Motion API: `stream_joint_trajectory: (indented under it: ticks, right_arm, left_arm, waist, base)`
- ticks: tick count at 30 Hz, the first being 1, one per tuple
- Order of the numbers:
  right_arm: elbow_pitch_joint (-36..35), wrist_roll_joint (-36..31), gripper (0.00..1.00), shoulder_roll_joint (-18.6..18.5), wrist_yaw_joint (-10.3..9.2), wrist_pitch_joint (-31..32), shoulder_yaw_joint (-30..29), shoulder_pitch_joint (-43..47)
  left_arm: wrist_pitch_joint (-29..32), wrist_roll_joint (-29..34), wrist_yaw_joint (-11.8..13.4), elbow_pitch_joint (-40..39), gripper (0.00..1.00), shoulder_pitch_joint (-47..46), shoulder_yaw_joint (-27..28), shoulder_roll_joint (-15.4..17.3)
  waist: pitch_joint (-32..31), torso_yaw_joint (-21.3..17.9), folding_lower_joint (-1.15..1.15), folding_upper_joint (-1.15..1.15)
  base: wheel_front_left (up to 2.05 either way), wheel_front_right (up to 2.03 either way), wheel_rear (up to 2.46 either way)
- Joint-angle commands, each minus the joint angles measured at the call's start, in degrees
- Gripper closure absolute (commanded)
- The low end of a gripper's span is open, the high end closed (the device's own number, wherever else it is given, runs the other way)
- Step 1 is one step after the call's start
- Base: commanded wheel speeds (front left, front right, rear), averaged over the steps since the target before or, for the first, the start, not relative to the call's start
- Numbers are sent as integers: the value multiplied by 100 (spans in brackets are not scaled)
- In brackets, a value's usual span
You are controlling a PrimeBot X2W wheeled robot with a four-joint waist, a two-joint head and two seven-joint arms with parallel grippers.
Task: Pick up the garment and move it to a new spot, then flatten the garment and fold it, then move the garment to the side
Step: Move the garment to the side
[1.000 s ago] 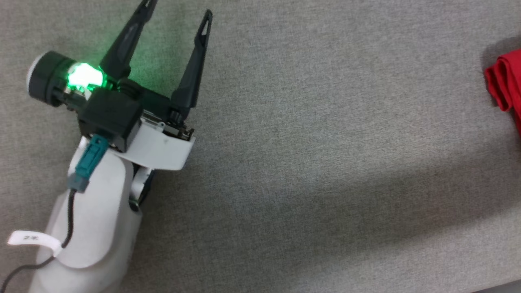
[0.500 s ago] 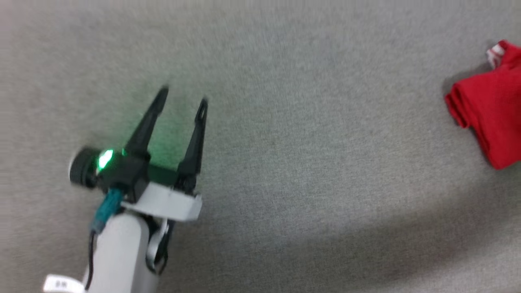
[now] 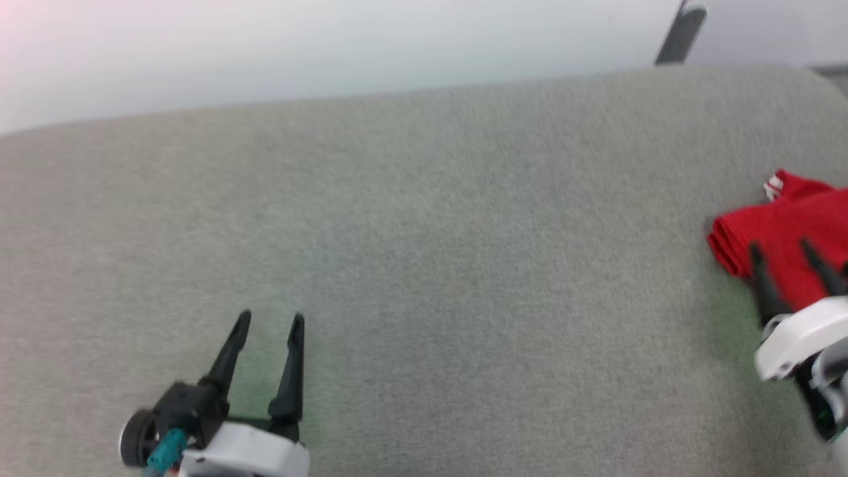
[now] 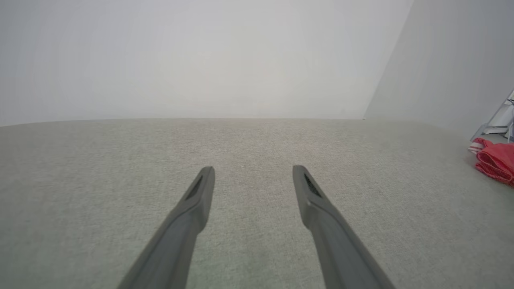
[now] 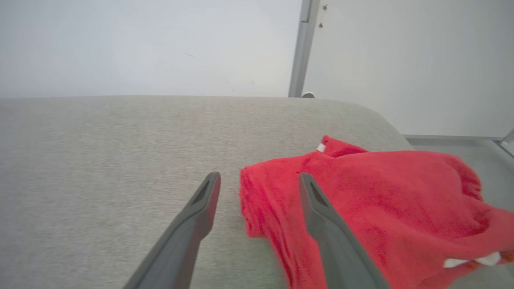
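Since a moment ago the head camera has tipped up, so the far edge of the bench and the wall behind it now show. Now the right gripper shows too, at the right side of the head view.

The small red shirt with bits of white trim (image 3: 788, 225) lies in a folded, bunched heap at the far right end of the soft grey cloth-covered bench (image 3: 424, 265), close to its rounded corner. A small striped red and white bit sticks out at the far side of the heap. Letters or a number on the shirt cannot be seen.

The right gripper (image 3: 780, 248) is at the near edge of the shirt. Its two long dark fingers (image 5: 321, 216) are wide apart and are not squeezing anything. From the right wrist camera, one finger is over the red cloth and the other is over the bare grey bench just left of it, with the left edge of the shirt between them. It is hard to tell if they touch the cloth.

The left gripper (image 3: 271, 317) is far from the shirt, at the near left of the bench. Its fingers are wide apart too, with nothing between them but grey bench.

Behind the bench stands a plain pale wall (image 3: 331, 46). A thin grey metal post (image 3: 681, 33) stands up past the far right corner.
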Motion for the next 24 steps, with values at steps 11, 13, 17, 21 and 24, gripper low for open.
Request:
stream_joint_trajectory:
  ticks: [11, 13, 17, 21, 24]
  right_arm:
    - [-984, -435, 0, 696, -9, -25, -341, 1349]
    - [-1189, -514, 0, 756, -9, -26, -389, 1482]
    - [-1592, -629, 0, 829, -9, -26, -478, 1781]
    - [-1958, -695, 0, 900, -9, -26, -667, 2117]
    - [-2251, -713, 0, 978, -9, -26, -927, 2426]
  left_arm:
    - [-5, -313, -12, 2, 0, 790, 217, 16]
    - [-5, -344, -12, -20, 0, 869, 190, 66]
    - [-5, -460, -12, -78, 0, 1020, 265, 98]
    - [-5, -469, -12, -195, 0, 1163, 230, 114]
    - [-5, -489, -12, -248, 0, 1222, 163, 151]
  waist:
    - [-1332, 979, 0, 0]
    - [-1405, 1032, 0, 0]
    - [-1488, 1126, 0, 0]
    - [-1531, 1199, 0, 0]
    - [-1548, 1262, 0, 0]
  base:
    - [0, 0, 0]
    - [0, 0, 0]
    - [0, 0, 0]
    - [0, 0, 0]
    - [0, 0, 0]
